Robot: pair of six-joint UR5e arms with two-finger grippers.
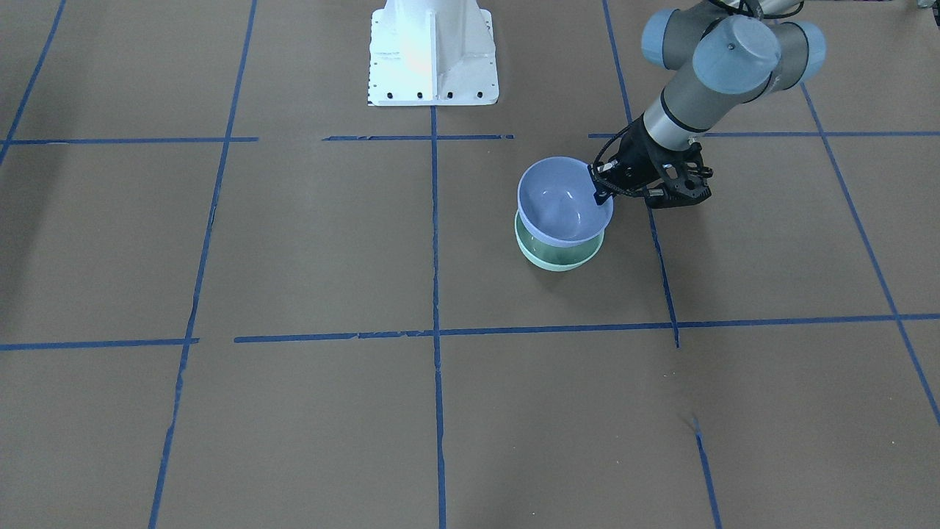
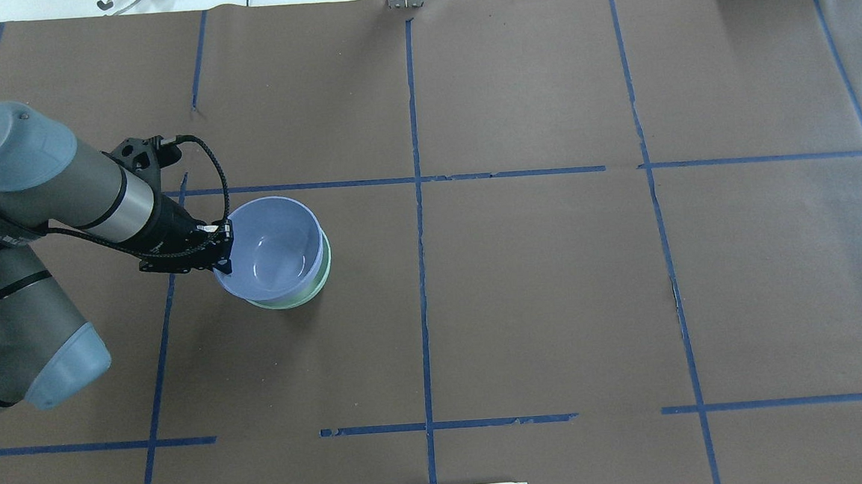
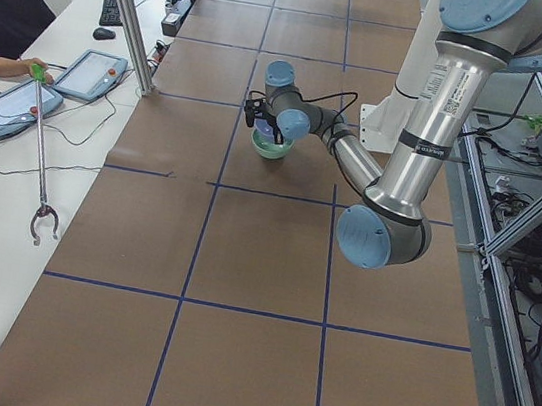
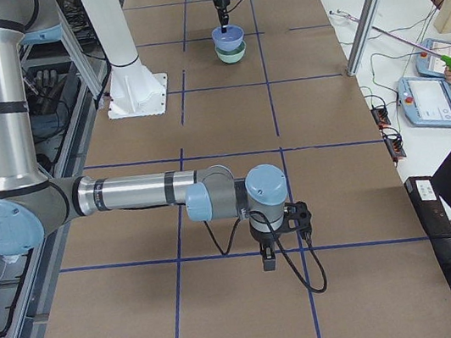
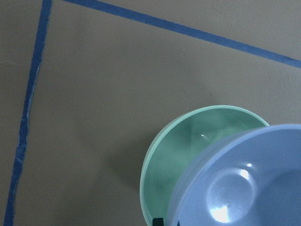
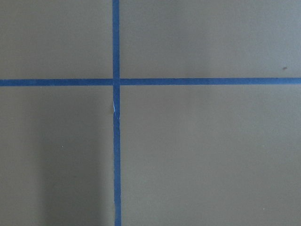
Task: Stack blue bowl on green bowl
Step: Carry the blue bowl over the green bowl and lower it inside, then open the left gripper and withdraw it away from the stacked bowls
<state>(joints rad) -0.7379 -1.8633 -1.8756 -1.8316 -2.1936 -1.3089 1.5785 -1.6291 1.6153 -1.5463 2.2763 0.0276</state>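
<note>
The left end effector (image 2: 223, 247) pinches the blue bowl (image 2: 275, 242) by its rim on the robot's side. That leaves the underside free to settle into the green bowl (image 1: 559, 260) directly below. It seems not fully seated yet. Open worktop (image 2: 554, 302) surrounds the pair. The right end effector (image 4: 266, 258) hangs well apart, open and empty.
</note>
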